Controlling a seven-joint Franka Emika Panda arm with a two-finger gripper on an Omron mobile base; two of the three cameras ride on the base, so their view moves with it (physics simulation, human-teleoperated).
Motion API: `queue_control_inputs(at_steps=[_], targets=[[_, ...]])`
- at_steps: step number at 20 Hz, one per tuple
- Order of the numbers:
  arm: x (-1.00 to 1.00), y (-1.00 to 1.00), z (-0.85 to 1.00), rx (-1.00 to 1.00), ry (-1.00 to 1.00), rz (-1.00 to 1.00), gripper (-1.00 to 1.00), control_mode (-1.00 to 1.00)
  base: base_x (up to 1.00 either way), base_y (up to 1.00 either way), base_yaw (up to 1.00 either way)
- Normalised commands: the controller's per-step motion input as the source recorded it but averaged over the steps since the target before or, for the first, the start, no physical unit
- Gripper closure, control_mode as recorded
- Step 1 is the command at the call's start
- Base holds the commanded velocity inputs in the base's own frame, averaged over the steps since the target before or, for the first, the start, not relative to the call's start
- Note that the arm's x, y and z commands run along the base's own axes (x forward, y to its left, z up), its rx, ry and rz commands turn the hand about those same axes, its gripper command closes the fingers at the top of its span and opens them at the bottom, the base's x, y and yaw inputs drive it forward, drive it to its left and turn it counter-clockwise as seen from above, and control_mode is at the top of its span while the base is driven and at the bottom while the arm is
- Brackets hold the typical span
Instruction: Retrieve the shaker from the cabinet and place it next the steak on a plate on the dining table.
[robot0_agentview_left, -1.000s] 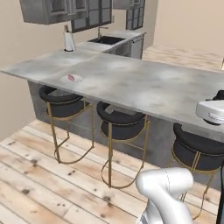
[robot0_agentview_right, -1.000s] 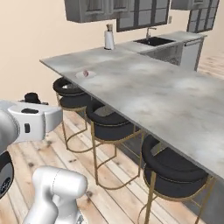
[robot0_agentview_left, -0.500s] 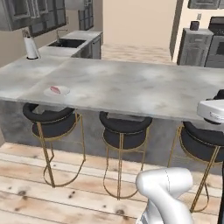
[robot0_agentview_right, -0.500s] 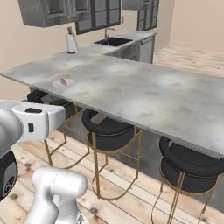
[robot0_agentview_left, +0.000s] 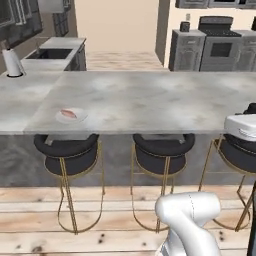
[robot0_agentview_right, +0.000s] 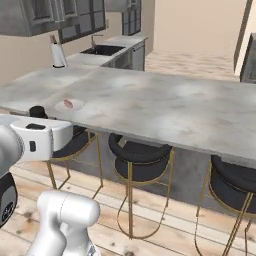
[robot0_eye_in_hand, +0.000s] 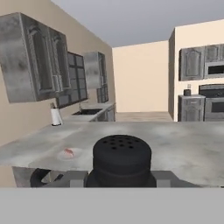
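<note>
Holding the shaker (robot0_eye_in_hand: 122, 159) pinched in my gripper (robot0_eye_in_hand: 120, 178), perforated top toward the hand camera | steak (robot0_agentview_left: 69, 114) lies on the plate (robot0_agentview_left: 79, 118) near the front edge of the dining table (robot0_agentview_left: 150, 100), above the leftmost stool (robot0_agentview_left: 67, 152) | paper-towel roll (robot0_agentview_right: 57, 54) stands at the far corner.

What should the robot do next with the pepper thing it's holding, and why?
Probably carry the shaker out over the table toward the plate. In the hand view the shaker sits shut in the gripper, while the steak on its plate lies further along the table, to the left, with bare plate beside it.
</note>
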Motion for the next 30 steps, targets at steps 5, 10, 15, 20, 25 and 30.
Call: queue_control_inputs(at_steps=[5, 10, 15, 20, 25, 30], targets=[[0.00, 0.00, 0.00, 0.00, 0.00, 0.00, 1.00, 1.00, 0.26, 0.97, -0.17], [0.00, 0.00, 0.00, 0.00, 0.00, 0.00, 1.00, 1.00, 0.65, 0.70, -0.01], [0.00, 0.00, 0.00, 0.00, 0.00, 0.00, 1.00, 1.00, 1.00, 0.12, 0.04], [0.00, 0.00, 0.00, 0.00, 0.00, 0.00, 1.00, 1.00, 1.00, 0.00, 0.16], [0.00, 0.00, 0.00, 0.00, 0.00, 0.00, 1.00, 1.00, 0.99, 0.43, 0.19], [0.00, 0.00, 0.00, 0.00, 0.00, 0.00, 1.00, 1.00, 0.83, 0.75, 0.21]])
